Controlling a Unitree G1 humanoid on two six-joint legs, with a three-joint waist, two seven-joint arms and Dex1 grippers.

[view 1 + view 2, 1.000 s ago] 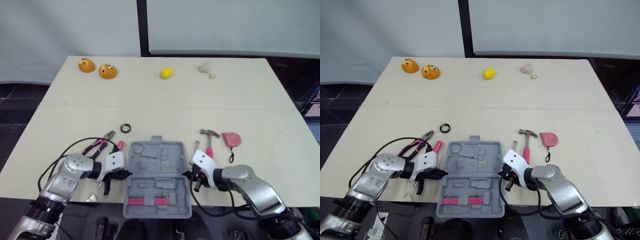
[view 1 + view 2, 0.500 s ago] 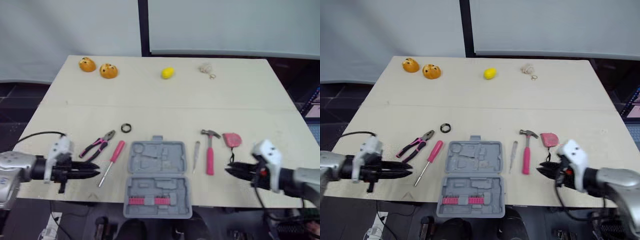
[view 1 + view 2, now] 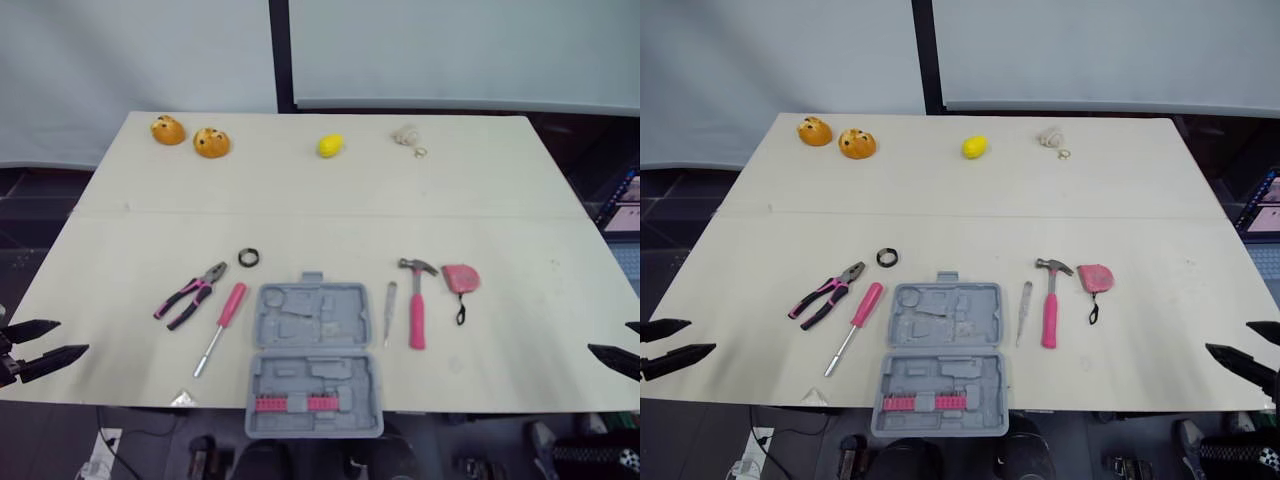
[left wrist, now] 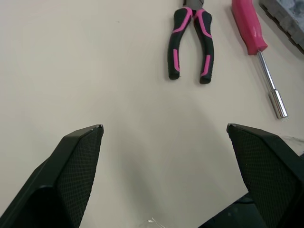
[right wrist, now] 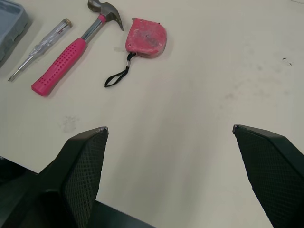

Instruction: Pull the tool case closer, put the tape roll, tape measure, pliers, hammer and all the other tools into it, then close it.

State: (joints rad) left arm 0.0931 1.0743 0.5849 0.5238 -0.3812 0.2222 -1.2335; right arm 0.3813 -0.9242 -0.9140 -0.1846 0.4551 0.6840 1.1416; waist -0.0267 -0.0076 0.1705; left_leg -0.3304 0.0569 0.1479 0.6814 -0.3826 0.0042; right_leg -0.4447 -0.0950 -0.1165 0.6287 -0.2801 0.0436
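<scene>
The grey tool case [image 3: 315, 355] lies open at the table's front edge, its lid half toward me. Left of it lie the black-and-pink pliers [image 3: 190, 295], a pink-handled screwdriver [image 3: 222, 315] and the black tape roll [image 3: 249, 257]. On its right lie a slim tester pen [image 3: 390, 312], the pink-handled hammer [image 3: 415, 305] and the pink tape measure [image 3: 461, 279]. My left gripper [image 3: 55, 340] hangs open over the table's left front corner, holding nothing. Far off at the right edge, my right gripper [image 3: 1235, 340] is open and empty too. The left wrist view has the pliers [image 4: 191, 42] ahead; the right wrist view has the hammer [image 5: 71, 52].
Along the far edge sit two orange bun-shaped toys [image 3: 168, 130] [image 3: 211, 142], a yellow lemon [image 3: 330, 146] and a small beige object [image 3: 407, 136]. A small pale scrap [image 3: 182, 398] lies at the front edge left of the case.
Both grippers have left the sides of the case, swung outward to the table's left and right edges, and gone from shut to open. The case stays near the front edge.
</scene>
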